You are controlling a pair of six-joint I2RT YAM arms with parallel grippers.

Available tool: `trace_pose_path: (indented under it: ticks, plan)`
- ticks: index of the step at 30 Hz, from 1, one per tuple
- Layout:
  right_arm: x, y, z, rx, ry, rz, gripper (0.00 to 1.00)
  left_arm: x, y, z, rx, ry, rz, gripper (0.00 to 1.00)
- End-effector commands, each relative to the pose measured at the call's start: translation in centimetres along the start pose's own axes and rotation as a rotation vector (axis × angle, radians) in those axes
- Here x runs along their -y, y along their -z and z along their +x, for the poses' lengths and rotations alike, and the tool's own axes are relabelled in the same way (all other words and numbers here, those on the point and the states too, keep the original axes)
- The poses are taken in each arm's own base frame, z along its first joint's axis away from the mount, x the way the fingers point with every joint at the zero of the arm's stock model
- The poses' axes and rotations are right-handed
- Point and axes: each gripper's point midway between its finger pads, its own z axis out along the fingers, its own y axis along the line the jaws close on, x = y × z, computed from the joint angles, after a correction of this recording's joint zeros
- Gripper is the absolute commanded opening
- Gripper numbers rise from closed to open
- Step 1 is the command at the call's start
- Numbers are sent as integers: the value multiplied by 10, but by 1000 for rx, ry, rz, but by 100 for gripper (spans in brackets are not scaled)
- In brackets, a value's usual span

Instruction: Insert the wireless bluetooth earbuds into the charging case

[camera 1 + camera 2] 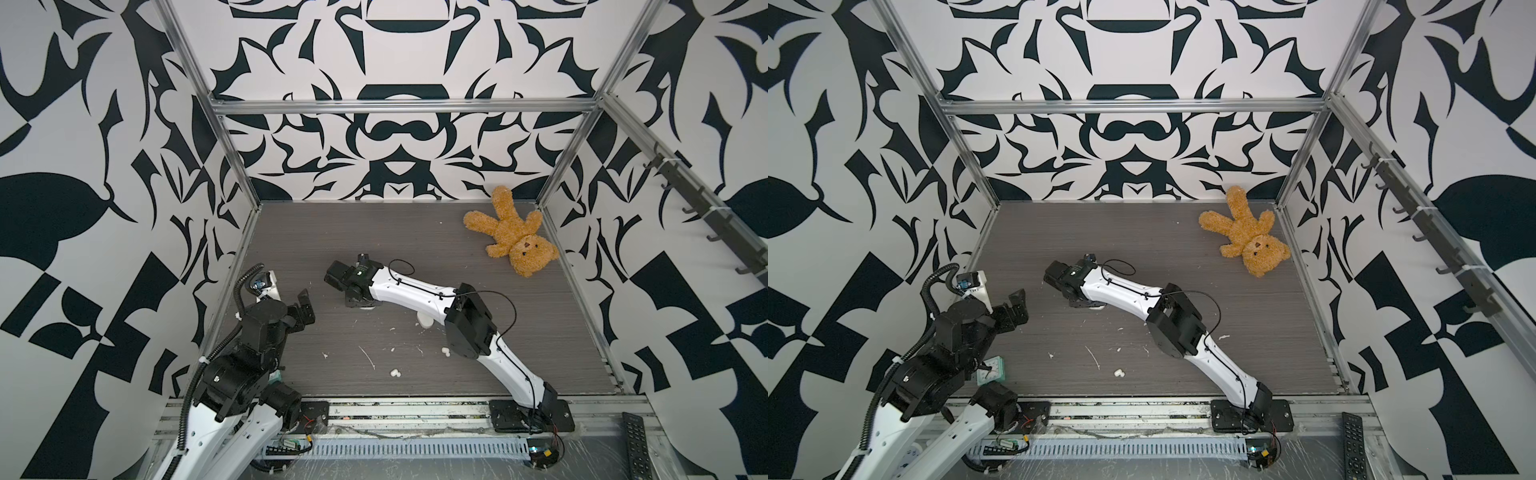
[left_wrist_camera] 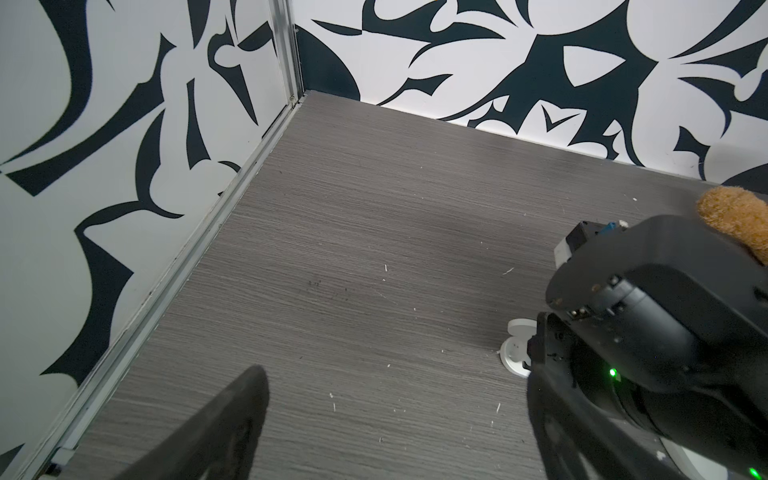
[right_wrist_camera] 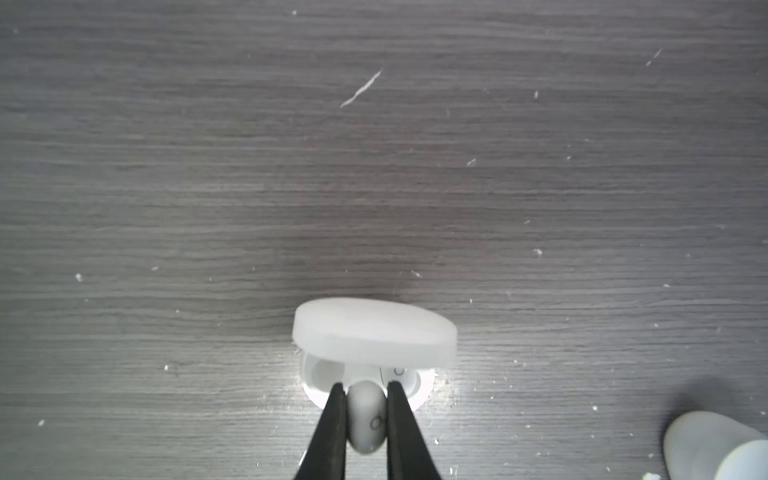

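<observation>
Right wrist view first: what is in your right gripper (image 3: 365, 386)?

— One bud. My two black fingers are pinched on the sides of the held bud (image 3: 365, 419). It hangs at the near rim of the open case (image 3: 370, 336), whose lid stands up behind it. Whether it touches the base I cannot tell.

— How many buds do you count in all?

— Four, I think. Besides the one I hold, what looks like a seated bud (image 3: 400, 372) lies in one pocket of that case. In a top view a loose bud (image 1: 395, 372) lies on the grey table (image 1: 374, 232) near the front edge. A second small white blob (image 1: 446, 352), just beside my right elbow, looks like another.

— And cases?

— Two. The second case (image 3: 715, 444) lies near the open one, apart from it, under my right forearm.

— Your other hand?

— My left gripper (image 1: 305, 307) has its jaws spread wide with nothing between them, well to the left of the cases.

— Any writing?

— Only a small ring mark on the held bud, and a similar one on the seated bud. One remote control (image 1: 634, 440) lies on the front rail and one small teal clock (image 1: 990, 370) sits by my left arm; their markings are too small to read. One teddy bear (image 1: 513, 232) lies in the far right corner.
</observation>
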Motion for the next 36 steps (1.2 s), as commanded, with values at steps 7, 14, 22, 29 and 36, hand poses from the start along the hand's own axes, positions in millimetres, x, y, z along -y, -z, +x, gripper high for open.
trace_pose_path:
  ticks: [7,14,22,29,36]
  plan:
    - [-5,8,-13,36,-29,-8,0,-2,-1,2,3,2,-8,99]
    - [-7,3,-12,35,-27,-8,0,-2,-2,2,2,0,-9,99]
    - [-9,-5,-9,24,-21,-4,0,-2,-2,2,1,1,-7,99]
    - [-12,-10,-6,14,-19,-11,0,-2,-1,2,1,0,-7,99]
    - [-11,-11,-4,11,-14,-2,0,-2,-1,2,1,0,-6,99]
